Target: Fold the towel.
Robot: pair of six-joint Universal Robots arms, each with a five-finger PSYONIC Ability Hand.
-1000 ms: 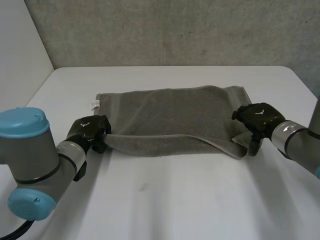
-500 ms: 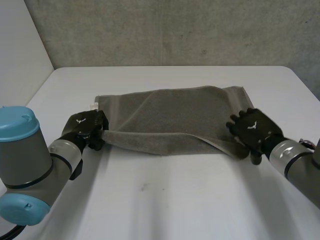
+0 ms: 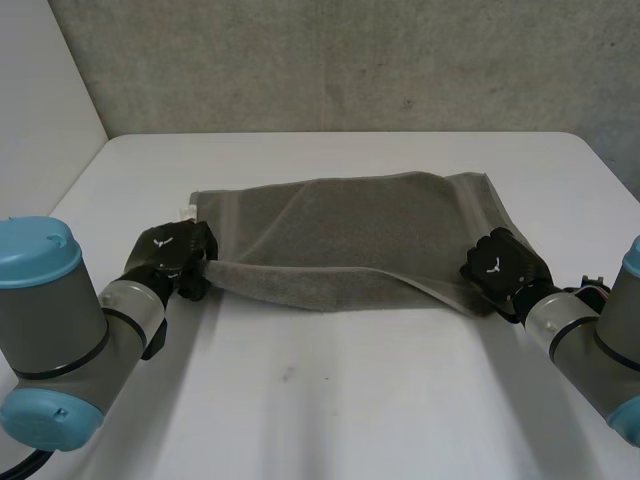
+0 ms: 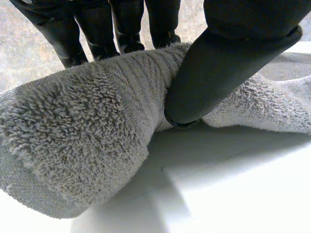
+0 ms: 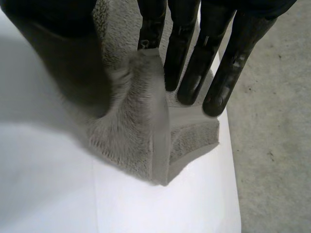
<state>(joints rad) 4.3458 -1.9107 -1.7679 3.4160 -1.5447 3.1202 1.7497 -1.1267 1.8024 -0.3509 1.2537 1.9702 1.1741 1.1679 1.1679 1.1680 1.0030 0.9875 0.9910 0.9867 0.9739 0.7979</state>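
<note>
At mid-left, the left hand (image 3: 172,255) pinches a near corner of the grey towel (image 3: 340,215); at mid-right, the right hand (image 3: 500,265) pinches the other. Both should lift evenly, with the edge held taut.

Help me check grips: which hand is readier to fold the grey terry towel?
Left: the left hand pinches the grey terry towel corner between thumb and fingers; the right hand has an unclear hold.
</note>
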